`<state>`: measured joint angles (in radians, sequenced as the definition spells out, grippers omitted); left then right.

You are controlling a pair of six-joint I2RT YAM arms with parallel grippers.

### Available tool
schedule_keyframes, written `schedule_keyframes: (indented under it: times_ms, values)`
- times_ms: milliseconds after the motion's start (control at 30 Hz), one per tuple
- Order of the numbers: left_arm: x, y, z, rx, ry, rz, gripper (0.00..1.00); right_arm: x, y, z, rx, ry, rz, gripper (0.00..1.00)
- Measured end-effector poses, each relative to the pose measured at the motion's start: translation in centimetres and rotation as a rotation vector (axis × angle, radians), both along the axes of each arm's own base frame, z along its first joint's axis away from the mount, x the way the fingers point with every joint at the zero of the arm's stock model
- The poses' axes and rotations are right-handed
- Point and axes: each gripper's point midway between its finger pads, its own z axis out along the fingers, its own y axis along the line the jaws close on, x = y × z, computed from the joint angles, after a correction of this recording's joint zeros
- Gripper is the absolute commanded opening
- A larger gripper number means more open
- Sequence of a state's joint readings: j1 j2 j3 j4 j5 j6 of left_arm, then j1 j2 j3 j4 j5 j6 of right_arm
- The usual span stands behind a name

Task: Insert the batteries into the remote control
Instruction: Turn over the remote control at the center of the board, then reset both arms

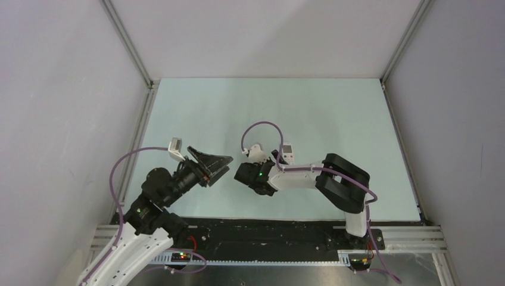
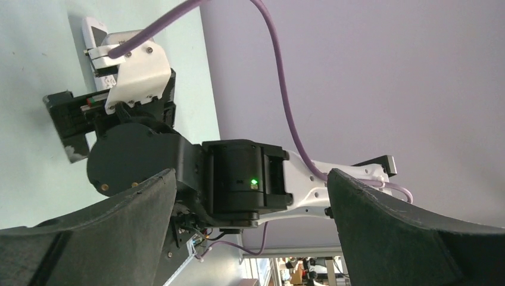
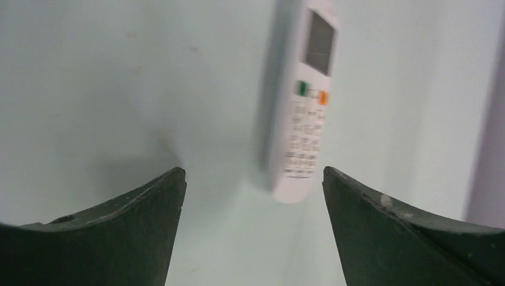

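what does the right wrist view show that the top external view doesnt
Only the right wrist view: the face of the remote control up close, with its display window, green button, orange button and rows of small buttons, framed by the spread fingers of the right tool, which grips nothing.
Only the top external view: the left arm and right arm whole, the open left tool, the purple cables and the walls.
Both: the white remote control lying on the pale green table.
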<state>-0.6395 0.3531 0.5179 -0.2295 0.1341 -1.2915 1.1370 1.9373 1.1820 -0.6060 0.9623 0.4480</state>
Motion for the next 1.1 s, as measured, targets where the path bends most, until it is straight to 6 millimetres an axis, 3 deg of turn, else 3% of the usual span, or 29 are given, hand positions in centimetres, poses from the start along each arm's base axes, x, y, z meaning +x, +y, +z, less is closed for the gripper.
schedule_keyframes:
  times_ms: [133,233,333,500,567,633,833,1100]
  values:
    - [-0.2,0.1,0.6,-0.008,-0.011,0.001,1.00,-1.3,3.1,-0.1,0.159,0.072,0.050,0.92]
    - [-0.4,0.4,1.4,-0.020,-0.030,0.005,1.00,-2.1,4.3,0.6,0.234,0.101,0.079,0.93]
    - [-0.7,0.8,2.3,-0.028,-0.058,0.011,1.00,-2.4,5.3,3.4,0.342,0.088,0.105,0.93]
    - [-1.0,1.7,2.8,-0.014,-0.120,0.039,1.00,-2.3,5.5,9.8,0.544,0.027,0.129,0.93]
    - [-1.2,2.3,3.0,-0.001,-0.155,0.060,1.00,-2.3,4.7,11.8,0.627,0.011,0.128,0.93]
    - [-1.2,2.9,2.8,0.032,-0.185,0.080,1.00,-2.5,3.1,12.4,0.697,0.010,0.117,0.93]
    - [-0.3,3.8,-0.7,0.228,-0.191,0.117,1.00,-5.2,-3.3,12.0,0.910,0.028,0.094,0.94]
    - [0.8,8.1,-5.0,0.514,-0.159,0.269,1.00,-8.4,-7.6,11.2,1.087,-0.009,0.141,0.95]
